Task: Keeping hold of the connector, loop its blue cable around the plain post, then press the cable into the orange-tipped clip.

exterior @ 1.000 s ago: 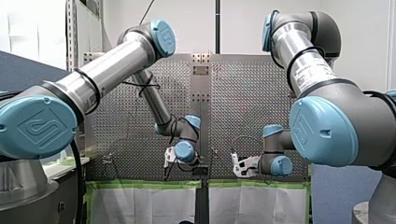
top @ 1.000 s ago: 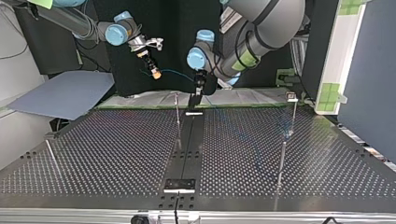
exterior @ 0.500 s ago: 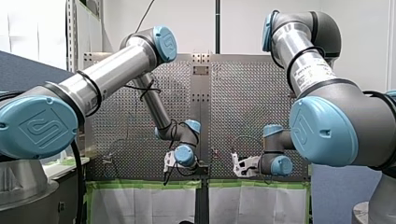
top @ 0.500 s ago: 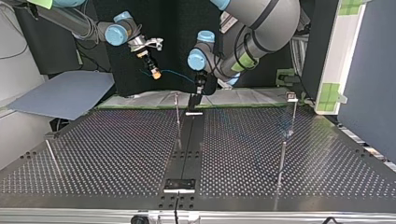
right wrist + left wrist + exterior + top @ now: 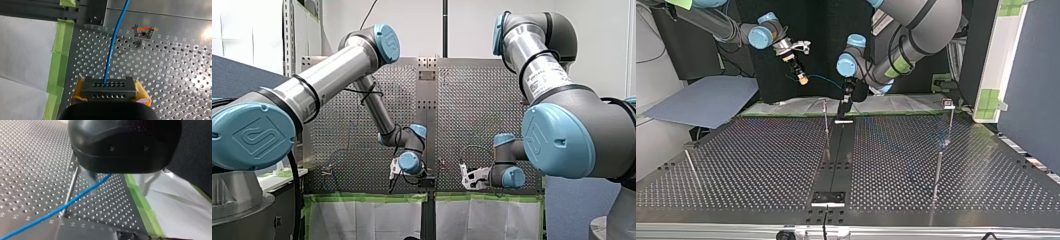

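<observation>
Within my right gripper (image 5: 110, 85), connector (image 5: 109, 92)

A perforated metal desk (image 5: 751, 165) is divided down the middle by a dark strip (image 5: 838, 150). Green tape (image 5: 60, 51) is laid along its far edge, with white sheets (image 5: 25, 47) beyond. A grey-blue board (image 5: 703, 102) is seen far left in the top view.

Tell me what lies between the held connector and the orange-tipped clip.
In the right wrist view, only bare perforated table. The blue cable leaves the connector and passes beside the orange-tipped clip without touching it.
</observation>
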Robot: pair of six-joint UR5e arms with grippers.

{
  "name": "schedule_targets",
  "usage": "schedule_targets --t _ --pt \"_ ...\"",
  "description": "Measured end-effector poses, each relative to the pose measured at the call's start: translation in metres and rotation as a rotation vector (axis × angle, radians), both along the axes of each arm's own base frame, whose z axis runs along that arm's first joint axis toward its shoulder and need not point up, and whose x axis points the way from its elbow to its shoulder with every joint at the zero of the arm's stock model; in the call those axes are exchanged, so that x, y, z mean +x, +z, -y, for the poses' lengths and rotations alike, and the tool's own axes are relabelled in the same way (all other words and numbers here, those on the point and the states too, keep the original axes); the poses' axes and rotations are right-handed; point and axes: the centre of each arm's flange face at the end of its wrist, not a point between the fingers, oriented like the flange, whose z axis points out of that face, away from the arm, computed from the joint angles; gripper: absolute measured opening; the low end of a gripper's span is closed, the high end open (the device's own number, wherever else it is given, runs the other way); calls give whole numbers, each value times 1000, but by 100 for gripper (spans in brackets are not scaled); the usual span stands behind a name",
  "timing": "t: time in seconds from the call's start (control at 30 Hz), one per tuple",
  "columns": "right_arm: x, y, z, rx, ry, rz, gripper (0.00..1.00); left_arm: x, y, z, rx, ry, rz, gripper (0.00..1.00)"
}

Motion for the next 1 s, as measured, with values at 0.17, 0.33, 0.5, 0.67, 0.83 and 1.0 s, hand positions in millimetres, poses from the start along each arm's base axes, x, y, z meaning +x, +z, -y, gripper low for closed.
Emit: schedule_targets --t 0.17,0.33,0.5,0.67,0.83,1.0 --pt "0 0 1 -2 0 1 0 1 2 0 -14 6 4 0" --pt "0 1 3 0 -6 -1 0 3 2 0 -24 11 10 0" --pt "-1 2 6 9 -17 13 0 3 2 -1 -20 25 14 0" --pt "-4 4 15 25 -49 39 0 0 2 2 -18 26 19 0" --pt "-6 6 24 31 -68 57 0 -5 3 8 -21 14 25 0" --pt "-10 8 31 35 -82 77 0 -10 3 15 -26 -1 33 0"
